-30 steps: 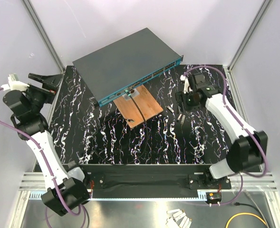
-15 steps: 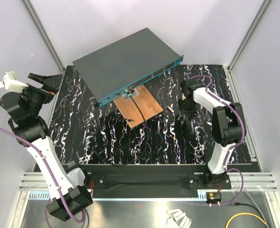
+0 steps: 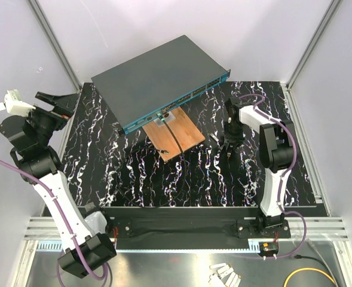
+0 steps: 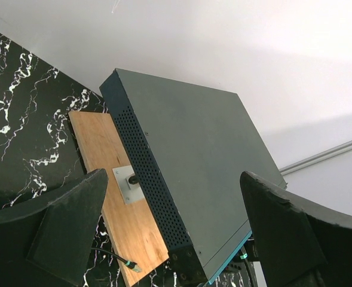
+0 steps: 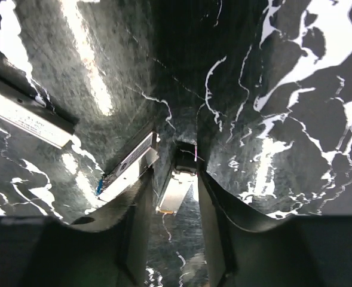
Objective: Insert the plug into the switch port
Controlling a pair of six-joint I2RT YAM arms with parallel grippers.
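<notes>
The switch (image 3: 158,78), a flat dark grey box with a teal-blue front edge, lies tilted at the back centre; it also shows in the left wrist view (image 4: 199,155). My right gripper (image 3: 228,145) points down at the table right of the board. In the right wrist view its fingers (image 5: 214,203) stand close on both sides of a small silver plug (image 5: 177,191) lying on the table, and the gripper (image 5: 177,161) is still closing on it. My left gripper (image 3: 56,104) is raised at the far left, open and empty (image 4: 173,197).
A copper-brown board (image 3: 176,134) lies in front of the switch, with a black cable ending in a green-tipped connector (image 4: 128,266). Two more silver modules lie by the right fingers (image 5: 128,167) (image 5: 26,116). The table is black marble-patterned (image 3: 140,173), with white walls around.
My right arm has folded in and its gripper has come down and slightly left onto the table beside the board. My left arm lifted a little, then stayed still.
</notes>
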